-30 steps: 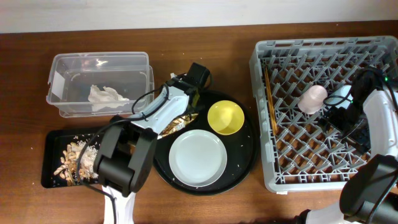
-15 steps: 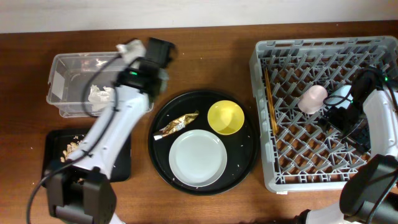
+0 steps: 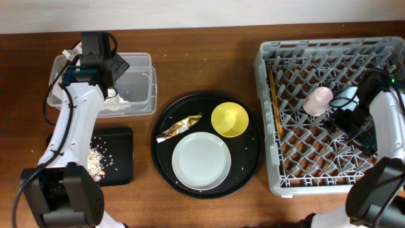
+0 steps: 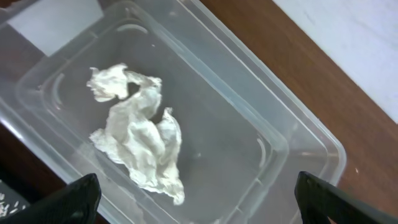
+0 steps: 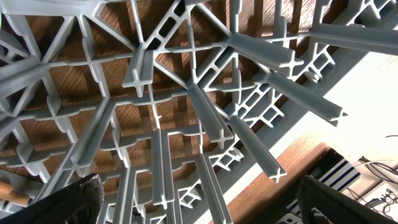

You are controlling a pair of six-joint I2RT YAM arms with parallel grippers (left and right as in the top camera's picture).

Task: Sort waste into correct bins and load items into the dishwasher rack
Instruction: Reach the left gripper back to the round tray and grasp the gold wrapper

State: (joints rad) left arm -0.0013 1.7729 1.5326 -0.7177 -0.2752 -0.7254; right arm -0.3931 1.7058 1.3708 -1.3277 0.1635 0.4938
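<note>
My left gripper [image 3: 109,68] hangs open over the clear tub [image 3: 142,60] at the back left, its fingertips [image 4: 74,199] wide apart with nothing between them. Crumpled white tissue [image 4: 140,140] lies on the tub floor below it. A gold foil wrapper [image 3: 180,125], a yellow bowl [image 3: 230,119] and a pale plate [image 3: 201,160] sit on the round black tray [image 3: 253,161]. The flat black tray [image 3: 120,158] holds food crumbs [image 3: 95,158]. In the grey rack [image 3: 329,50] lie chopsticks [image 3: 273,101] and a pink cup [image 3: 317,100]. My right gripper [image 3: 347,117] stands open over the rack lattice [image 5: 186,93], empty.
The rack's upright pegs [image 5: 249,143] rise close under the right gripper. Bare wooden table [image 3: 209,57] lies between the tub and the rack. The flat black tray sits at the front left, just in front of the tub.
The left arm has swung from the round tray up and left to above the clear tub, and its jaws have opened. The right arm has not moved.
</note>
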